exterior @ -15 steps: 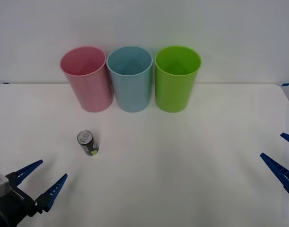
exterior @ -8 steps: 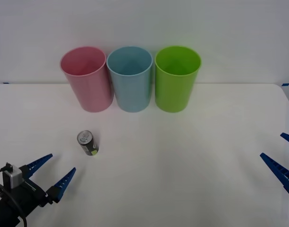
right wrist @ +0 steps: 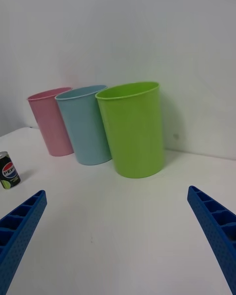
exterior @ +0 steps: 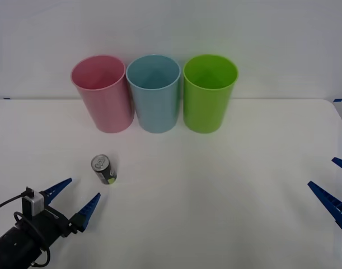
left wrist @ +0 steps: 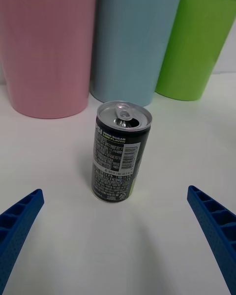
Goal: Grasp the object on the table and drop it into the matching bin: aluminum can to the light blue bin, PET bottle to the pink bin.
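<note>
The can (exterior: 104, 169) stands upright on the table (exterior: 215, 196), its long axis vertical, straight ahead of the left gripper (exterior: 75, 199) and just beyond its fingertips. That gripper's fingers are spread wide, and in the left wrist view the can (left wrist: 120, 151) sits centred in the gap, not yet between them. A short forward reach should bracket it. The right gripper (exterior: 336, 190), also spread, hangs well apart at the table's far right, so the left arm is clearly nearer. Beyond the can stand the pink bin (exterior: 103, 92), the light blue bin (exterior: 154, 92) and a green bin (exterior: 209, 92).
</note>
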### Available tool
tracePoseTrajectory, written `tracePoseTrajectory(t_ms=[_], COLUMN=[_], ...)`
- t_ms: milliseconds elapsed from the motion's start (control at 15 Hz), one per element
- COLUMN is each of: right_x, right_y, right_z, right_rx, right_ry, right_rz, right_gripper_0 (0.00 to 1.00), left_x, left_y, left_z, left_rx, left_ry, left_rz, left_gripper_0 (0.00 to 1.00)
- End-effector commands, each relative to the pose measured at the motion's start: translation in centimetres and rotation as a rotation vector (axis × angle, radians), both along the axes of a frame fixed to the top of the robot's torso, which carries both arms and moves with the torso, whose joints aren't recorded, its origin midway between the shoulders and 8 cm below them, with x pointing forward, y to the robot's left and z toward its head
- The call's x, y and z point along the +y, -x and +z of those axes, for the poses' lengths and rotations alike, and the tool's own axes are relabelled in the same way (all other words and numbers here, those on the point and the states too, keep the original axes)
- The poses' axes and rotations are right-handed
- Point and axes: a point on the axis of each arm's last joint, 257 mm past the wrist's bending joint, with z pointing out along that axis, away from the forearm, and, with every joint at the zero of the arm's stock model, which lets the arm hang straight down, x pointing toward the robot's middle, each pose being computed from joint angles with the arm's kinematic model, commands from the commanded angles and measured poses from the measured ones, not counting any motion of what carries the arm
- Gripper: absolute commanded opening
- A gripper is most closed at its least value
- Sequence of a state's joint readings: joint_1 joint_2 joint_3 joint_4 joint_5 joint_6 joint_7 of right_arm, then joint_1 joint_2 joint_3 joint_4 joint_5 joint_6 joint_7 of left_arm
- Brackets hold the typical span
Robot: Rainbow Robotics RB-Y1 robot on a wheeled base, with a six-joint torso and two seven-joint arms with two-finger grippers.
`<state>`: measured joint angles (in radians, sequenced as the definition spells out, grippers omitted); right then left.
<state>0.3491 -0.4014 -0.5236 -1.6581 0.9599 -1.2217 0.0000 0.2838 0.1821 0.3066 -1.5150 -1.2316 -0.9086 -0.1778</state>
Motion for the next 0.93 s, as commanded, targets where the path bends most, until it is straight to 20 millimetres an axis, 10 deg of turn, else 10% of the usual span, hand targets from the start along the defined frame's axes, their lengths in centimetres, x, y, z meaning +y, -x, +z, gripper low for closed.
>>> tracePoseTrajectory(t_ms=[67,933], right_x=[0.0,0.0], right_y=[0.0,0.0], right_z=[0.0,0.0], right_rx=[0.0,0.0], right_ry=[0.0,0.0], right_rz=[0.0,0.0], right_gripper_0=[1.0,1.0], left_x=[-0.6,-2.8], left_y=[-0.8,-5.3], left_z=[-0.5,-1.8], left_rx=[0.006,0.003], left_ry=[0.007,0.011], left_rz=[-0.002,-0.025], left_gripper_0=[1.0,1.0])
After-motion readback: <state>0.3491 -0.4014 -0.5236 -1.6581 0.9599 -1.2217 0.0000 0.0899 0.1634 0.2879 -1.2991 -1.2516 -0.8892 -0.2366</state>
